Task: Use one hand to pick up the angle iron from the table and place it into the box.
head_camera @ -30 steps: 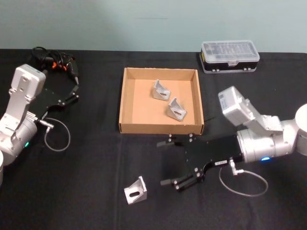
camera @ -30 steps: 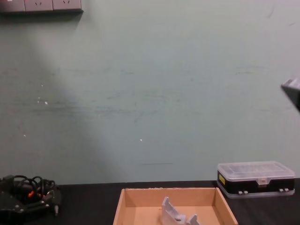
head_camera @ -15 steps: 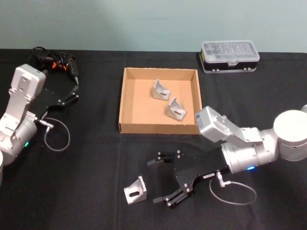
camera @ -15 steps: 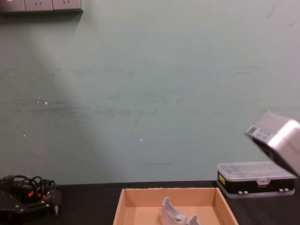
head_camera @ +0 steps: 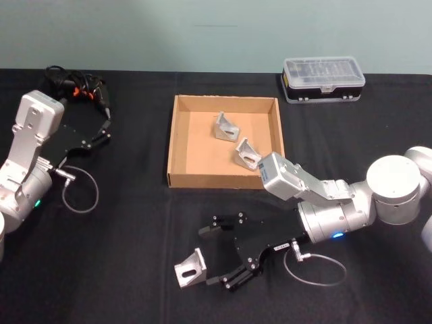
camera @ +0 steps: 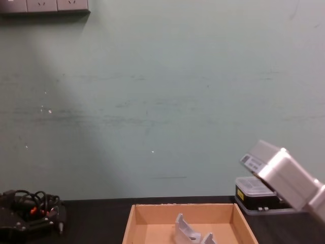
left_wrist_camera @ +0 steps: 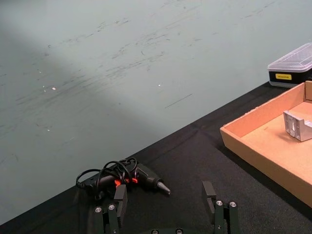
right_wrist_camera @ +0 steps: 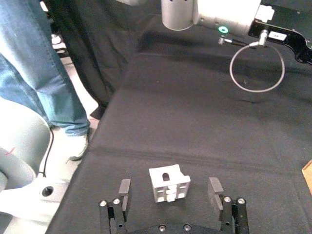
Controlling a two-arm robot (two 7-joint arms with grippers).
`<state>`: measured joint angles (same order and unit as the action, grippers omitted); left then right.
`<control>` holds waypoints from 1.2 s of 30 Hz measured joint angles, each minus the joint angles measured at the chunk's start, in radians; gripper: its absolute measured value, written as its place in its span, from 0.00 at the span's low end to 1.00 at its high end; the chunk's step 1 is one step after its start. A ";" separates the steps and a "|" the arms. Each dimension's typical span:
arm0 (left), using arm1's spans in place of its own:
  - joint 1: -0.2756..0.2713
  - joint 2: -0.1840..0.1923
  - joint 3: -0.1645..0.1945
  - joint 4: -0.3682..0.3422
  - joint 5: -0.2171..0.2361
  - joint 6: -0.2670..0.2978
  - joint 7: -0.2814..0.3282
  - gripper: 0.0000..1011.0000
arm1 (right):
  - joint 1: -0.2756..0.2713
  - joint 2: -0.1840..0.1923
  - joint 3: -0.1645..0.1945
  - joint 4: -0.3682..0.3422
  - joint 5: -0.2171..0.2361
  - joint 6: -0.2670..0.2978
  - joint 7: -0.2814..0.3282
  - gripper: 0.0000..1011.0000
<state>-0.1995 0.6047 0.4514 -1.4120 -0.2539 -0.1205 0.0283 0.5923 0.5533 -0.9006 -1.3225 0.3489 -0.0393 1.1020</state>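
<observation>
Pick-up approach, I judge: the right gripper point(head_camera: 213, 258), spread wide, faces the angle iron point(head_camera: 191, 268) on the table point(head_camera: 121, 270) at lower centre, needing to straddle it and close; left gripper point(head_camera: 106, 126) parked at left.

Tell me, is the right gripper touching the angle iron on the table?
Apart. The right wrist view shows the angle iron between the right gripper's open fingers, with bare table on each side.

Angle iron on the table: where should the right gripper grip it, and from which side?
Probably clamp the angle iron across its two parallel side edges, coming from the robot's right, where the open right gripper lines up: each finger faces one edge.
</observation>
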 joint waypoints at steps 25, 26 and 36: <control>0.000 0.000 0.000 0.000 0.000 0.000 0.000 0.99 | 0.044 -0.064 -0.056 0.097 0.018 -0.020 0.006 0.99; 0.000 0.000 0.000 0.000 0.000 0.000 0.000 0.99 | 0.045 -0.064 -0.058 0.097 0.018 -0.020 0.009 0.99; 0.000 0.000 0.000 0.000 0.000 0.000 0.000 0.99 | 0.048 -0.066 -0.068 0.098 0.022 -0.021 0.013 0.85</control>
<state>-0.1995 0.6047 0.4514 -1.4120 -0.2539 -0.1205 0.0283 0.6401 0.4875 -0.9682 -1.2249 0.3712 -0.0601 1.1149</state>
